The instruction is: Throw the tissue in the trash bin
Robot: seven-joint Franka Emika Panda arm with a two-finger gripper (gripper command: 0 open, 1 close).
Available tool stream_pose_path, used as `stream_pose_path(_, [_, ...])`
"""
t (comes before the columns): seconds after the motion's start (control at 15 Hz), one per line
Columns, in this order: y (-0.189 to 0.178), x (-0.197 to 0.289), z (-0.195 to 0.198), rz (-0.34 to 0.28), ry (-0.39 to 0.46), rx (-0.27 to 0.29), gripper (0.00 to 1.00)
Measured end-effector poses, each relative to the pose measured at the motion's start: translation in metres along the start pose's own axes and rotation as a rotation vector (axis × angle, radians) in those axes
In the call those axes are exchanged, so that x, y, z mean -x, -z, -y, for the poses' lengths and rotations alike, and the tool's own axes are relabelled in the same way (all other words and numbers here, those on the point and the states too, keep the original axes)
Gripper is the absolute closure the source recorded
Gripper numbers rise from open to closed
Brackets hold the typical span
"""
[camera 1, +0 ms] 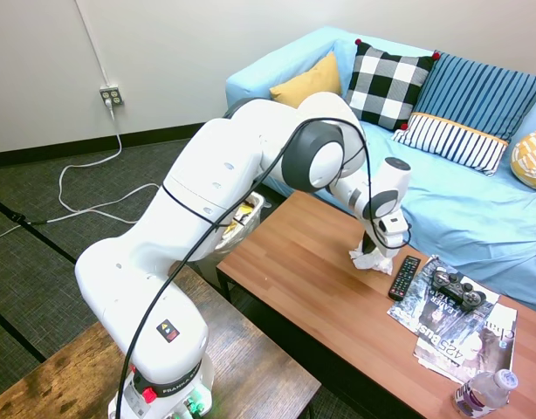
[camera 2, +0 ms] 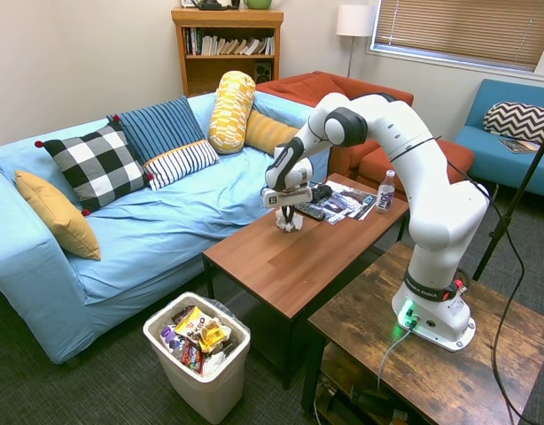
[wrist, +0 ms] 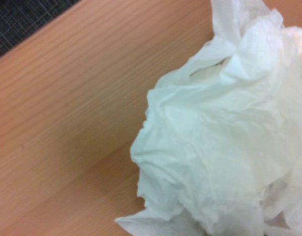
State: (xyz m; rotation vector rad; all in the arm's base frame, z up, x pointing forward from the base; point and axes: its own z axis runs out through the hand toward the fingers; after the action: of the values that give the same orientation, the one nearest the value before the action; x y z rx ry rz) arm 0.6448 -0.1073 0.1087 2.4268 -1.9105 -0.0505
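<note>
the tissue (camera 1: 370,258) sits crumpled on the wooden counter (camera 1: 312,262), toward the sofa-side edge, and fills much of the wrist view as a white, creased wad (wrist: 220,147) against the wood grain. the pincer (camera 1: 375,251) is down on top of it, pointing at the counter; whether its fingers are apart or clamped on the paper cannot be told from either exterior view. just beside the tissue lies a black remote (camera 1: 404,277), then a game controller (camera 1: 456,288) resting on magazines (camera 1: 460,336), with a water bottle (camera 1: 484,392) near the counter's end. the trash bin (camera 2: 199,355) stands on the floor off the counter's other end, well apart, holding colourful wrappers.
</note>
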Motion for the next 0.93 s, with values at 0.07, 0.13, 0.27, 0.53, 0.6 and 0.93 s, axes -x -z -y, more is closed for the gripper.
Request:
stream_pose_path(0.07, [0.007,0.001,-0.001,0.000,0.005,-0.008,1.00])
stream_pose_path(0.13, [0.015,0.003,-0.002,-0.001,0.013,-0.018,1.00])
stream_pose_path(0.27, [0.039,0.018,-0.005,-0.004,0.040,-0.049,1.00])
stream_pose_path(0.53, [0.111,0.115,-0.013,-0.018,0.190,-0.107,1.00])
stream_pose_path(0.6, [0.126,0.149,-0.019,-0.030,0.243,-0.112,1.00])
stream_pose_path(0.93, [0.159,0.362,-0.068,-0.110,0.557,-0.121,1.00])
